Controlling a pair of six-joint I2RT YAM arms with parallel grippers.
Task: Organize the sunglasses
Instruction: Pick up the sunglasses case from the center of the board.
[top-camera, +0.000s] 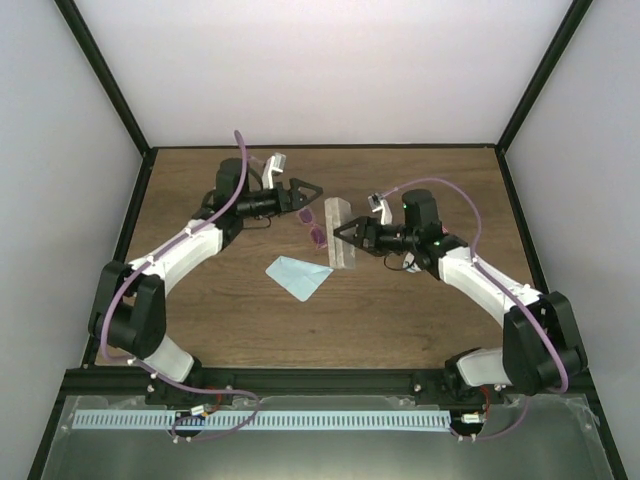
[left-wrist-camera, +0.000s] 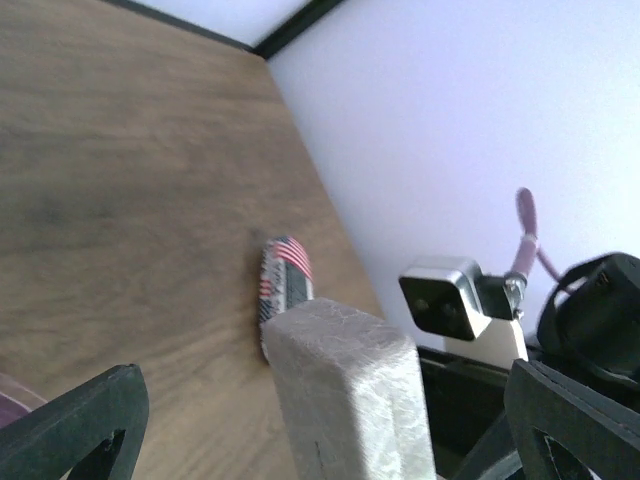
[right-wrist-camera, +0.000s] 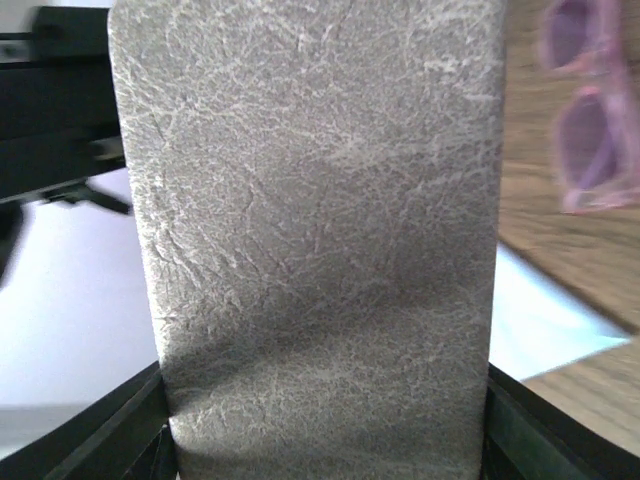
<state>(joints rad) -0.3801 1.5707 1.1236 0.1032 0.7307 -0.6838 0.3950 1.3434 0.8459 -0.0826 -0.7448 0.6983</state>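
The purple-pink tinted sunglasses (top-camera: 312, 226) lie on the table between the two arms; they also show in the right wrist view (right-wrist-camera: 590, 130). My right gripper (top-camera: 347, 238) is shut on a grey textured case (top-camera: 340, 232), which fills the space between its fingers (right-wrist-camera: 130, 430) in the right wrist view. My left gripper (top-camera: 305, 190) is open and empty, just beyond the sunglasses, its fingers (left-wrist-camera: 70, 430) spread wide with the grey case (left-wrist-camera: 350, 390) in front of them. The black wire-frame pair is out of view.
A light blue cloth (top-camera: 298, 275) lies flat near the sunglasses, toward the arm bases, and shows in the right wrist view (right-wrist-camera: 540, 310). A flag-striped case (left-wrist-camera: 283, 280) lies behind the grey case. Black frame posts and white walls bound the table (top-camera: 200, 330).
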